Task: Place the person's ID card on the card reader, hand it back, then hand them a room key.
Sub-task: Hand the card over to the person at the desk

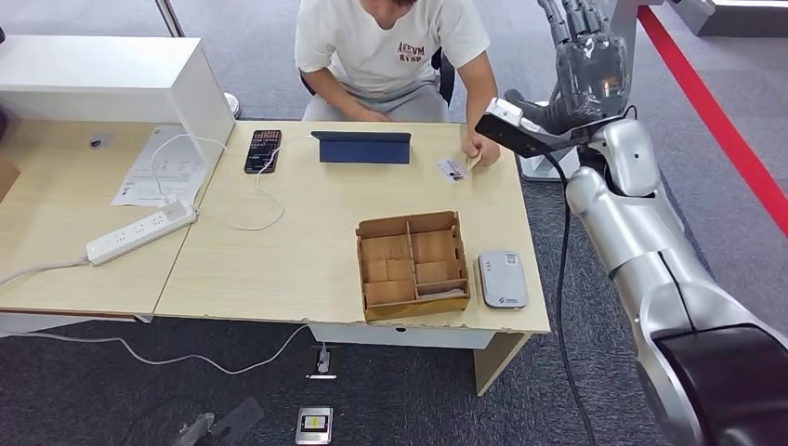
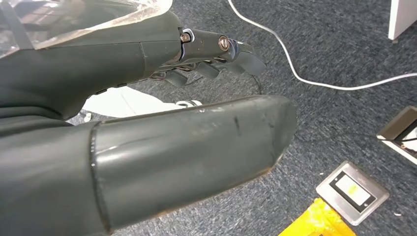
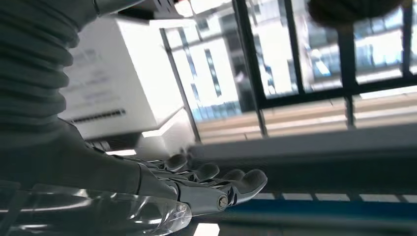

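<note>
Carpet lies under the left hand (image 2: pixel 187 98), which hangs low beside the robot in its wrist view; the fingers (image 2: pixel 231 54) are loosely apart from the thick thumb and hold nothing, so this arm looks parked out of the way while the other works.

Nearest on the bench (image 1: pixel 279 269), at its right front edge, lies the grey card reader (image 1: pixel 503 279), flat and bare on top, just beside a wooden compartment box (image 1: pixel 413 263). That pairing seems deliberate: reader and box sit within easy reach of the right arm. The room key is probably the tan card in the person's hand; I cannot make out any card inside the box.

Farther back, a folded blue tablet stand (image 1: pixel 362 147) faces the seated person (image 1: pixel 390 46). Just right of it the ID card (image 1: pixel 453 169) lies at the far edge, with the person's hand (image 1: pixel 481 149) at or on its end, apparently taking the tan card beside it.

The right hand (image 1: pixel 584 56) is raised high beyond the bench's far right corner, well above the card. Its fingers (image 3: pixel 216 179) stretch out side by side, slightly parted, with nothing in them. My guess is that the last step, handing over the room key, has already been done, and the hand is withdrawing.
</note>
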Controlling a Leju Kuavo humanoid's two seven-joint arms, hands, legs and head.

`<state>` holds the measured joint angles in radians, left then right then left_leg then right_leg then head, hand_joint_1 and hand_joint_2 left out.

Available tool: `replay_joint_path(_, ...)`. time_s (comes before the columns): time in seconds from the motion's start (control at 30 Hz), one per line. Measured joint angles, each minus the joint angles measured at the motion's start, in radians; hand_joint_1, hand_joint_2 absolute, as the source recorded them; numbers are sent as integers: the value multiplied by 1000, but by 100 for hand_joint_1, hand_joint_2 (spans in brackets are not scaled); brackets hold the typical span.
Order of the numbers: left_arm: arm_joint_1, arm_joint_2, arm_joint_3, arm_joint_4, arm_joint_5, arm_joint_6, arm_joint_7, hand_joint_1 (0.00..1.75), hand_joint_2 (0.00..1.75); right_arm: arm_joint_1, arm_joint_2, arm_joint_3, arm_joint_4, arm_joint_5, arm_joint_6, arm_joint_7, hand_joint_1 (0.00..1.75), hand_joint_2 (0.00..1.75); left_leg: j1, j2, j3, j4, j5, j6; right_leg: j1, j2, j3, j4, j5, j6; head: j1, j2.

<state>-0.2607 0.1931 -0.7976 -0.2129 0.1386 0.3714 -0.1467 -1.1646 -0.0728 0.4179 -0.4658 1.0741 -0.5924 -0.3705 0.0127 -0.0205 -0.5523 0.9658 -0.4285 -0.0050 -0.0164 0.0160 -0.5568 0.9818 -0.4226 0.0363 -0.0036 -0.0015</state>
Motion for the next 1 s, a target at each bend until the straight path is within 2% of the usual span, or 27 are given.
replay_joint_path(0.07, 10, -5, 3, 0, 7, 11, -12, 0, 0, 16, -28, -9, -69, 28, -64, -66, 0, 175, 0, 0, 1, 0, 0, 0, 0, 0, 1, -1, 0, 0, 0, 0)
replay_joint_path(0.23, 47, -15, 28, 0, 64, 46, -55, 0, 0, 108, -120, -99, -289, 43, -76, -180, 0, 175, 0, 0, 2, 0, -1, 1, 0, 0, 3, -2, 0, 1, 0, 0)
replay_joint_path(0.37, 98, -26, 65, 0, 127, 77, -82, 0, 0, 175, -202, -276, -432, -15, -76, -278, 0, 175, -1, 0, 2, 2, -3, 2, -1, 0, 2, -4, -1, 2, 0, 0)
replay_joint_path(0.47, 117, -36, 93, 1, 171, 86, -64, 0, 0, 220, -254, -440, -484, -68, -76, -311, 0, 175, -1, -1, 2, 2, -3, 3, -1, 0, 4, -5, -1, 2, 0, 0)
replay_joint_path(0.6, 130, -44, 128, 1, 194, 61, -30, 0, 0, 295, -303, -688, -501, -140, -76, -316, 0, 175, -1, -2, 2, 2, -4, 4, -1, -1, 5, -5, -1, 4, 0, 0)
replay_joint_path(0.8, 122, -36, 171, 2, 210, 27, -18, 0, 0, 389, -342, -956, -462, -176, -75, -321, 0, 175, 0, 1, 3, 1, -5, 4, 0, 3, 5, -4, -1, 3, 0, 0)
replay_joint_path(1.0, 121, -33, 194, 2, 218, 27, -17, 0, 0, 498, -342, -1167, -380, -208, -75, -322, 0, 175, 0, 1, 3, 1, -6, 4, 0, 4, 5, -4, -2, 3, 0, 0)
